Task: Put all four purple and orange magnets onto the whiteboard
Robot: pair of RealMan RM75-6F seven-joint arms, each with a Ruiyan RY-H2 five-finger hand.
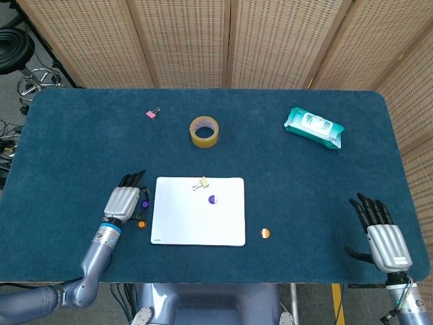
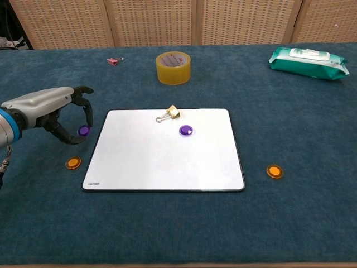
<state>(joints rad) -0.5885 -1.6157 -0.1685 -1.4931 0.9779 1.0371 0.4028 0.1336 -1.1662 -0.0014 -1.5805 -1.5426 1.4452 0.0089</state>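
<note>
A blue cloth table (image 1: 81, 149) is backed by wicker screens (image 1: 203, 40); a purple magnet (image 2: 83, 130) is pinched by the left hand (image 2: 53, 109), while the right hand (image 1: 379, 230) is spread, holding nothing.

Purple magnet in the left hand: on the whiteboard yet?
Not yet. The left hand pinches the purple magnet left of the whiteboard edge.

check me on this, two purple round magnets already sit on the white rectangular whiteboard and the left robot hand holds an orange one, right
Not quite. The chest view shows only one purple round magnet on the white rectangular whiteboard, and the left robot hand pinches the second purple round magnet, not an orange one.
</note>
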